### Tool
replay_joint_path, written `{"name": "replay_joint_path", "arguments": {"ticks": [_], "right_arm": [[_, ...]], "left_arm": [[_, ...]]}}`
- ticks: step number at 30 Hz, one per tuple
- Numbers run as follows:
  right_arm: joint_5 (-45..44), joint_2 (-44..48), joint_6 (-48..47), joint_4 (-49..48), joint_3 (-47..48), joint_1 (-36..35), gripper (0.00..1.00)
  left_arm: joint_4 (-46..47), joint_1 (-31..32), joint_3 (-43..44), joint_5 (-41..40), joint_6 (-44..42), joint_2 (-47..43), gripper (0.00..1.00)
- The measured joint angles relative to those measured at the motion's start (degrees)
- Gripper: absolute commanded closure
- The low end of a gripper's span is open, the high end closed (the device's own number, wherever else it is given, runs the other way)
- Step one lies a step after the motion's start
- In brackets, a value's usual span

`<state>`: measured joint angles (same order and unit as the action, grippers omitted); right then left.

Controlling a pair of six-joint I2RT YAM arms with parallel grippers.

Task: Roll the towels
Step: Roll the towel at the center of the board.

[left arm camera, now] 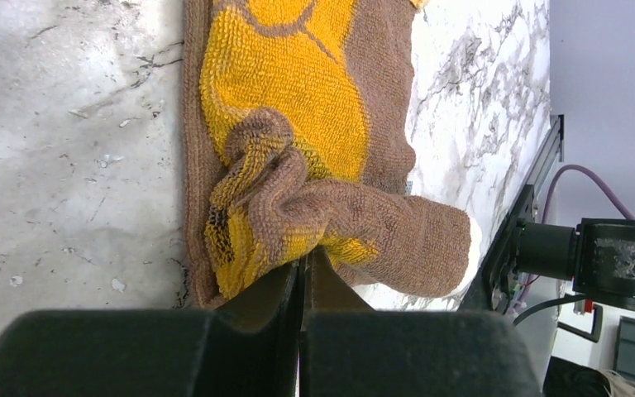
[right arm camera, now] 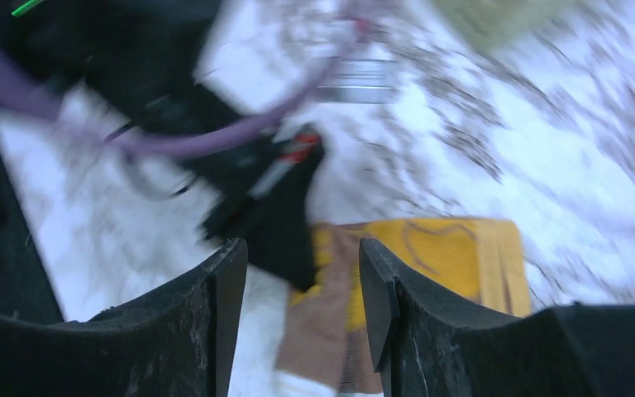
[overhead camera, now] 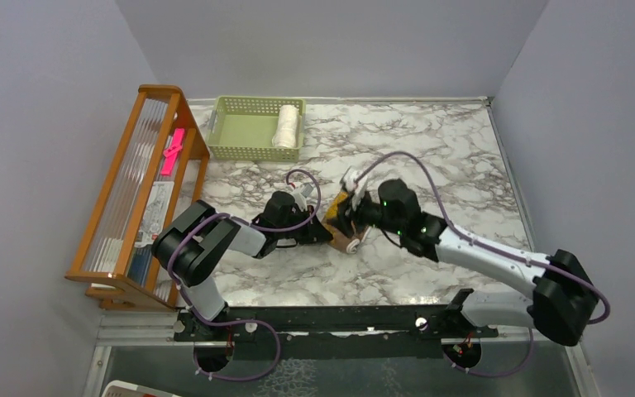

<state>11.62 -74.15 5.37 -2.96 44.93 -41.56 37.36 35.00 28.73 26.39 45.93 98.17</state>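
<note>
The mustard-yellow towel (overhead camera: 347, 242) with brown reverse lies mid-table, partly bunched. In the left wrist view, the towel (left arm camera: 298, 107) has a brown fold lifted at its near end. My left gripper (left arm camera: 304, 265) is shut and pinches that fold; from above it (overhead camera: 328, 231) sits at the towel's left edge. My right gripper (overhead camera: 349, 217) hovers over the towel, open and empty; its blurred view shows the jaws (right arm camera: 302, 273) wide apart above the towel (right arm camera: 438, 248). The cream-white towel (overhead camera: 286, 126) is a roll in the green basket.
The pale green basket (overhead camera: 240, 132) stands at the back. A wooden rack (overhead camera: 145, 182) with a pink item (overhead camera: 172, 150) lines the left side. Grey walls close in the marble table (overhead camera: 446, 149). A black rail (overhead camera: 339, 318) runs along the near edge.
</note>
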Motion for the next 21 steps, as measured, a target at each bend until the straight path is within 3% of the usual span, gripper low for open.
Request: {"name": "replay_joint_path", "arguments": {"ticks": [3,7,21], "right_arm": [[-0.5,6.8,-14.2,-3.9,-7.5,-9.7,0.48],[-0.6,8.0,-25.2,-3.7,-13.7,-13.2,0.5],[-2.1,-2.5,-41.2,-1.3,-13.4,-17.4,0.55]], "left_arm": [[0.0,0.0,0.0,0.2,0.0,0.1,1.0],[0.0,0.0,0.1,0.3,0.0,0.1,1.0],[0.0,0.0,0.5,0.7,-0.1,0.6,1.0]]}}
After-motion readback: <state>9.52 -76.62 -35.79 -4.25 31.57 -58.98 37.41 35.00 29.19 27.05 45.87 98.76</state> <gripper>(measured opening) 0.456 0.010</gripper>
